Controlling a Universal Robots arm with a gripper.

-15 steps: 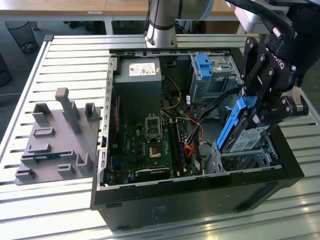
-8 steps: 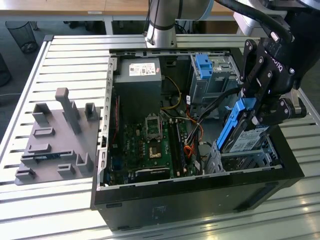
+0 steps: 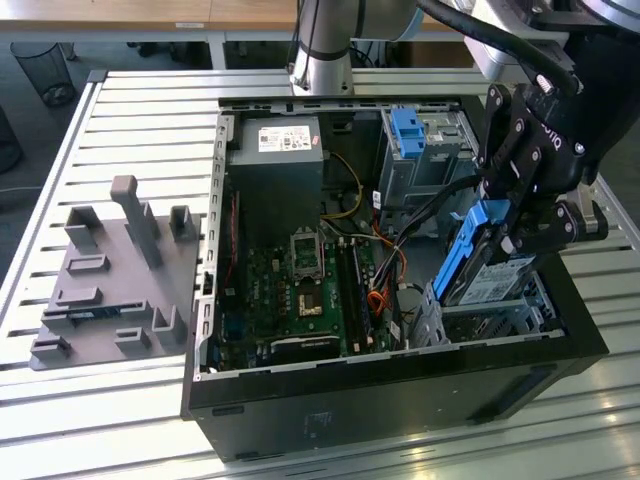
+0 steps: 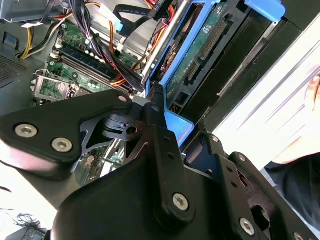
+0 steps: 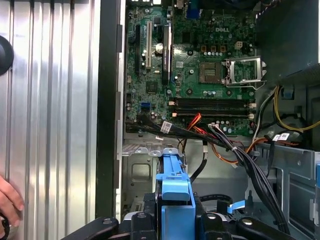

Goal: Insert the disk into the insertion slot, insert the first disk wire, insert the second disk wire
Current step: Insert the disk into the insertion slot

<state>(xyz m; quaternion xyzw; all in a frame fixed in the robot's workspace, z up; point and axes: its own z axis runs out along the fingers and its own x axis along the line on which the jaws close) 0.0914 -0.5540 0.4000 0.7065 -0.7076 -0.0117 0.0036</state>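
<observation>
Above the insertion slot (image 3: pixel 497 318), the disk (image 3: pixel 478 262) tilts steeply.

Tabletop (image 3: pixel 150 110): silver slatted metal, grooves running across. Open black computer case (image 3: pixel 400 400) lies on its side toward the exterior view's right, interior facing up. Grey fixture plate (image 3: pixel 110 290) with upright pegs lies flat at the exterior view's left, just beside the case. Arm base (image 3: pixel 320 75) stands at the far edge.

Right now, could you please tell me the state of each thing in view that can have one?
Claw, shut on the disk.
Disk, gripped, tilted steeply on edge over the slot, not seated.
Slot, no disk seated in it.
Case, side open, board exposed.
</observation>
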